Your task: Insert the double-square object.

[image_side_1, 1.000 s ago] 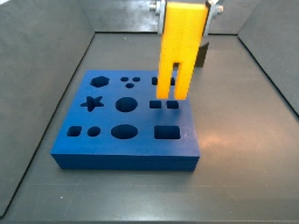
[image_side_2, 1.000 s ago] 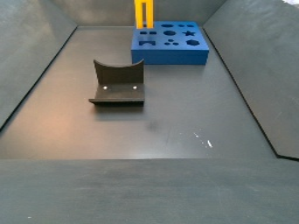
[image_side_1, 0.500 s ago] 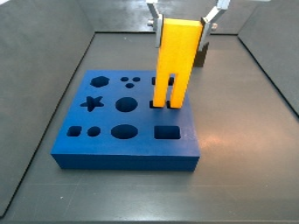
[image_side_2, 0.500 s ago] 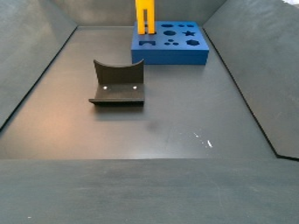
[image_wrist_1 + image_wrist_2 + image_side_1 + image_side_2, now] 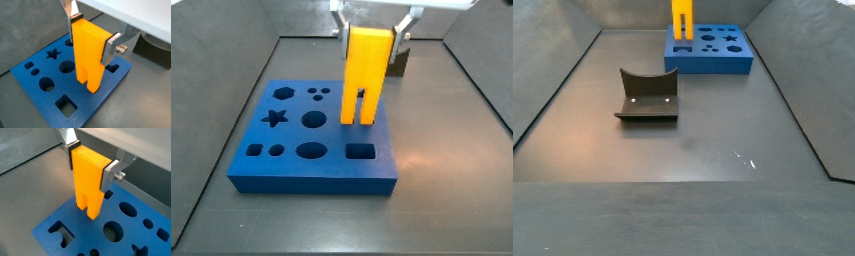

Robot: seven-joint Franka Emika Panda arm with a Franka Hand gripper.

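Gripper (image 5: 90, 36) fingers (image 5: 111, 47) clamped on upright double-square object (image 5: 89, 55), prongs entering blue block (image 5: 40, 75)

The gripper (image 5: 90, 162) hangs over the blue block (image 5: 117, 235), its silver fingers (image 5: 112, 171) pressed against opposite sides of the yellow object's (image 5: 88, 180) solid upper end. The object stands upright, its two prongs pointing down with a slot between them. The prong tips sit at the block's top face; whether they have entered a hole cannot be told. Round, star-shaped and angular holes show in the block. Grey floor (image 5: 27, 188) lies beside it.
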